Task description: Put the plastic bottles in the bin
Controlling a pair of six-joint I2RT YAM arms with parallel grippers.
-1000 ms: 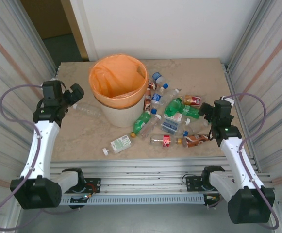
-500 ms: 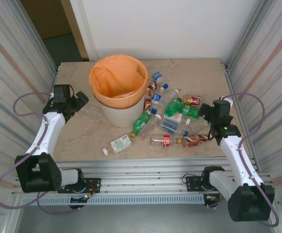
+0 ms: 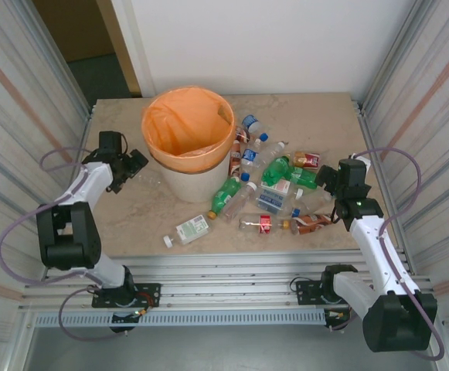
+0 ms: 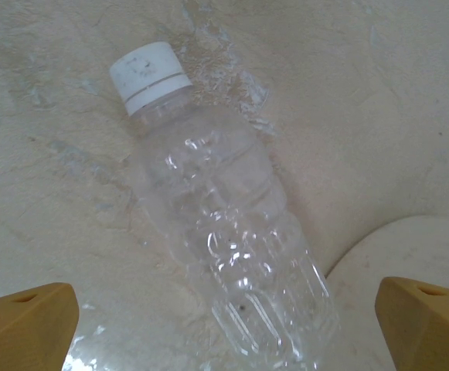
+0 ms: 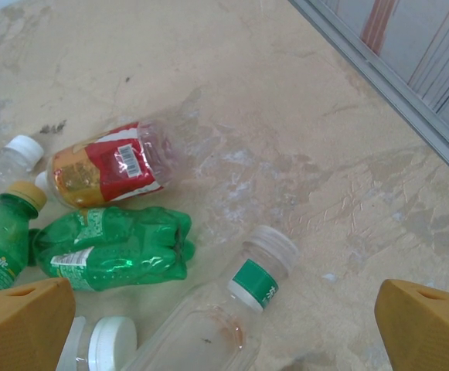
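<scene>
clear plastic bottle with white cap lies on the beige desk at 9 o'clock of the round off-white bin with orange liner. long axis, left wrist view: cap 11 o'clock, base 5 o'clock, between the wide-open, empty left jaws. right jaws: open, empty.

Bright, even light; faint soft shadows; slightly soft wrist views.

Left arm: elbow folded low, forearm stretched forward, wrist turned inward to the right.
Left gripper: low, pointing downward, jaws spread wide.
Right arm: forearm angled forward and slightly inward.
Right gripper: tilted down, jaws spread wide.
</scene>
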